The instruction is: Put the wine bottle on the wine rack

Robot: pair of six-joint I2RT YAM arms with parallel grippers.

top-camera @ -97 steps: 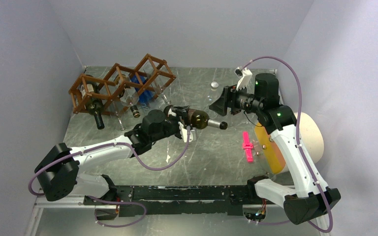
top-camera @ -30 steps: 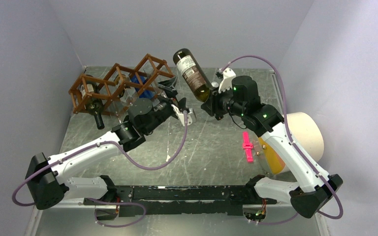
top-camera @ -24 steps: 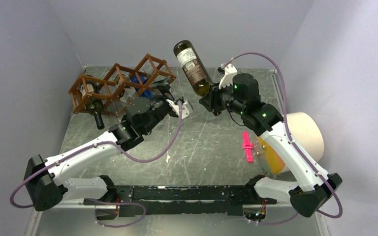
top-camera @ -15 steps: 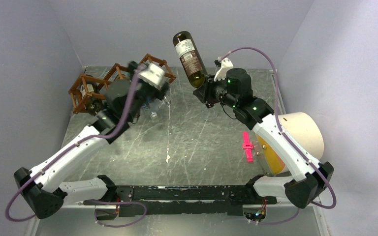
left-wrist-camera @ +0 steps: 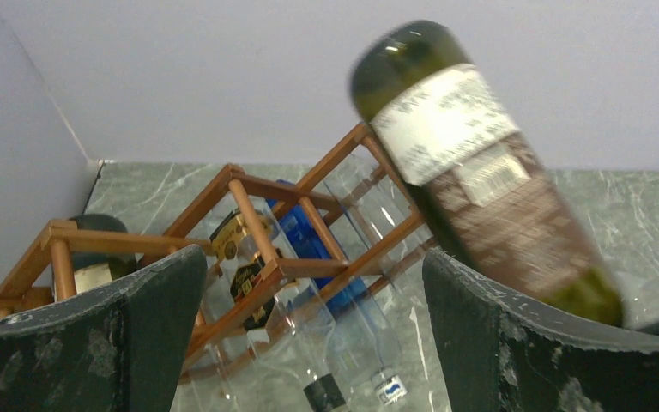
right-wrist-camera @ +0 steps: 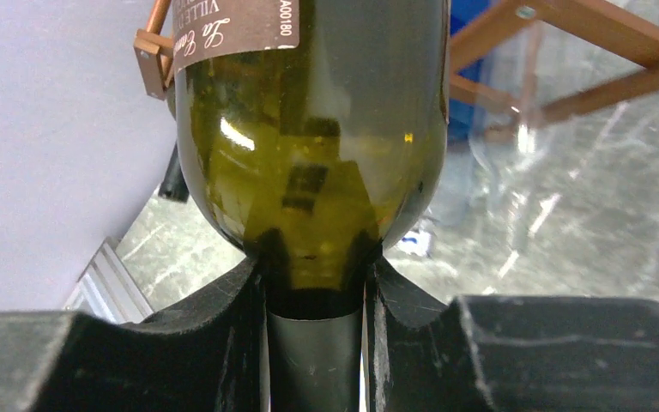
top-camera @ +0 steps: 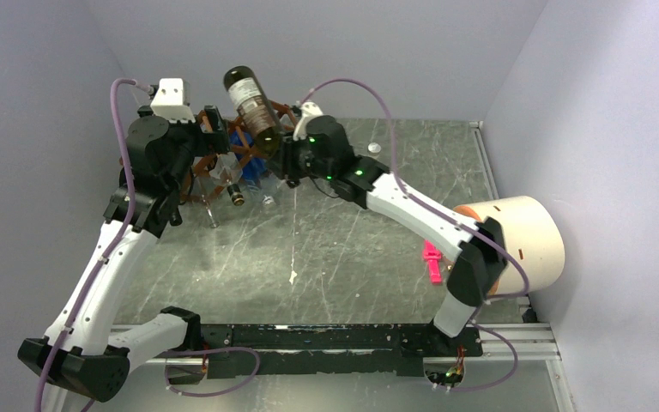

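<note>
bright, even, diffuse light from overhead; shadows on the table (top-camera: 352,249) are faint and soft; in the left wrist view the wine bottle (left-wrist-camera: 480,172) is smeared by motion blur; in the right wrist view small white glints sit on its green glass; the wine rack (right-wrist-camera: 566,51) behind is out of focus.
</note>
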